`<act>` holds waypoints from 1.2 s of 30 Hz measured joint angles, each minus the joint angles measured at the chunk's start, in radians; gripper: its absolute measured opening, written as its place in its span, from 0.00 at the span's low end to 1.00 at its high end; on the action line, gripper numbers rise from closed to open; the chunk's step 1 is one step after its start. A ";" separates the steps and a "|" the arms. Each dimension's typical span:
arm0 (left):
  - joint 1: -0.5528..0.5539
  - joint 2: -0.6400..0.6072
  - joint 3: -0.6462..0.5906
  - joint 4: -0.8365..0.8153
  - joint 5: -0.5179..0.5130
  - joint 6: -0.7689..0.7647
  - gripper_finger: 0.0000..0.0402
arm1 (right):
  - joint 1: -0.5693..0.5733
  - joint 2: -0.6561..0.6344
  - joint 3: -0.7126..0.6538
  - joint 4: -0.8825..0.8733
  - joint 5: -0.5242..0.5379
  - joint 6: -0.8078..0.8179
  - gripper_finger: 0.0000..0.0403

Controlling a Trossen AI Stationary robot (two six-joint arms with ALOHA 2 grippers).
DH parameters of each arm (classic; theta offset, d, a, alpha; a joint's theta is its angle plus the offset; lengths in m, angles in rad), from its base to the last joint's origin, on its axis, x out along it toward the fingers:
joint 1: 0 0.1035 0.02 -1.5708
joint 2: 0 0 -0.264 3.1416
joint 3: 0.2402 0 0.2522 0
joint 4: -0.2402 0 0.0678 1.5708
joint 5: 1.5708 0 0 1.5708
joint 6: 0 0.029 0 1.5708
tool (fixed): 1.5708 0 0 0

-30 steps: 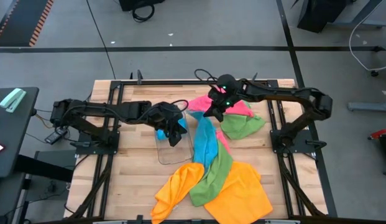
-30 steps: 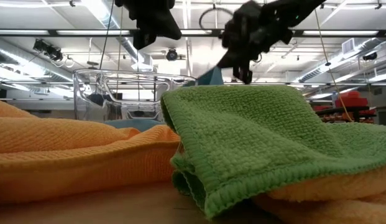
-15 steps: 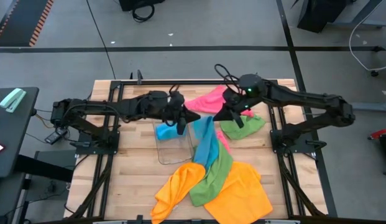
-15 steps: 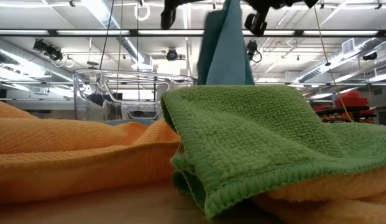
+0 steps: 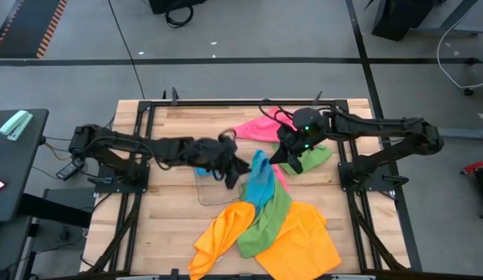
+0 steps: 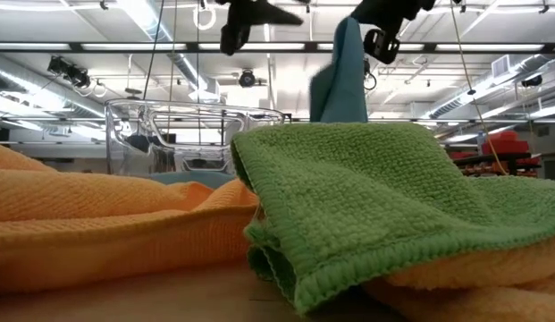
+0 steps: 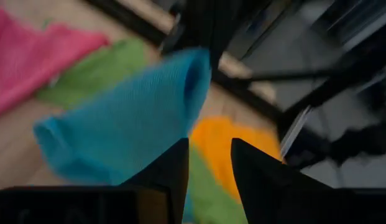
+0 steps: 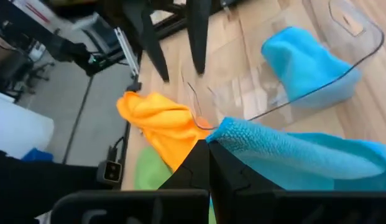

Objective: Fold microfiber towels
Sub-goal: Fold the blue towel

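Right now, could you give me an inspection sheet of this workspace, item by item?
Surface: wooden table, dark frame rails at its sides.
Job's things: blue towel hanging from the right end effector; pink towel and one green towel behind it; another green towel over orange towels at the front; a second blue towel in the tray.
Clutter: clear tray.
Grippers: right end effector shut on the blue towel's corner; left end effector open, empty.
Cables: along both arms.
Surroundings: grey floor, a side table to the left.

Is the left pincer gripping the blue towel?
No; the left pincer stands open with nothing between its fingers, the blue towel beyond them.
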 joint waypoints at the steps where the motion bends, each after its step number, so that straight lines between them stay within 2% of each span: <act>1: -0.019 0.008 0.000 -0.023 -0.017 0.001 0.32 | 0.008 0.001 0.000 -0.008 0.014 0.001 0.01; 5: -0.088 0.060 0.000 -0.095 -0.134 0.073 0.31 | 0.031 0.008 0.000 -0.006 0.072 0.023 0.01; 8: -0.132 0.102 0.000 -0.083 -0.235 0.128 0.32 | 0.046 0.014 0.000 0.000 0.113 0.047 0.01; 12: -0.178 0.141 0.011 -0.085 -0.347 0.114 0.33 | 0.060 0.021 0.000 0.006 0.144 0.092 0.01; 17: -0.230 0.198 0.108 -0.178 -0.499 0.110 0.32 | 0.082 0.023 0.000 0.014 0.192 0.111 0.01; 20: -0.252 0.238 0.205 -0.314 -0.565 0.114 0.30 | 0.092 0.023 0.000 0.024 0.207 0.112 0.01; 23: -0.255 0.279 0.285 -0.453 -0.576 0.116 0.28 | 0.096 0.023 0.000 0.039 0.218 0.112 0.01; 28: -0.252 0.323 0.328 -0.499 -0.580 0.048 0.30 | 0.095 0.023 0.000 0.039 0.235 0.139 0.01; 36: -0.241 0.354 0.329 -0.486 -0.577 0.027 0.53 | 0.095 0.023 0.000 0.052 0.260 0.179 0.01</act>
